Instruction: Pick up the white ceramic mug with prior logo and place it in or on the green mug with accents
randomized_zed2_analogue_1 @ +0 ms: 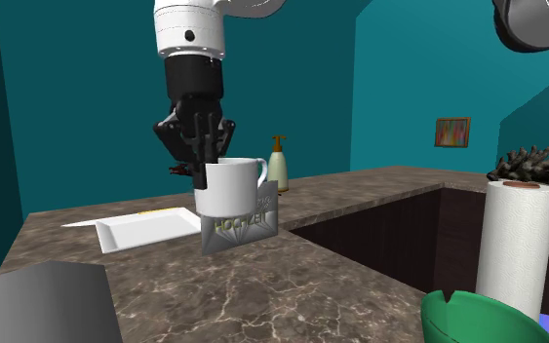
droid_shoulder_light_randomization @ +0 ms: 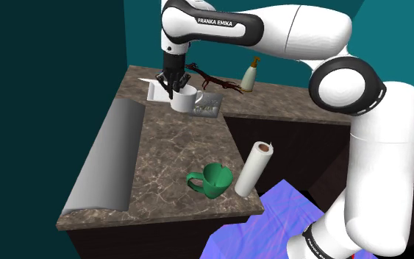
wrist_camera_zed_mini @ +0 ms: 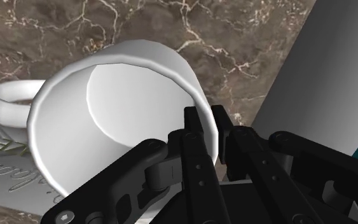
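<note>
While the gripper (wrist_camera_zed_mini: 206,119) pinches the rim of the white mug (droid_shoulder_light_randomization: 184,98), I read that mug as hanging just clear of the counter (droid_shoulder_light_randomization: 176,147).

From my wrist view, one finger sits inside the wall and the other outside, clamped on it, with the handle on the far side of the white mug from the fingers. The mug hangs in front of a grey plaque (randomized_zed2_analogue_1: 248,226) with raised lettering, near a white tray (randomized_zed2_analogue_1: 145,231). The green mug (droid_shoulder_light_randomization: 211,181) sits well apart, by the counter's front edge, just beside an upright paper roll (droid_shoulder_light_randomization: 254,169), its handle towards the shoulder view's left. A bottle (droid_shoulder_light_randomization: 251,75) stands at the back of the counter.
</note>
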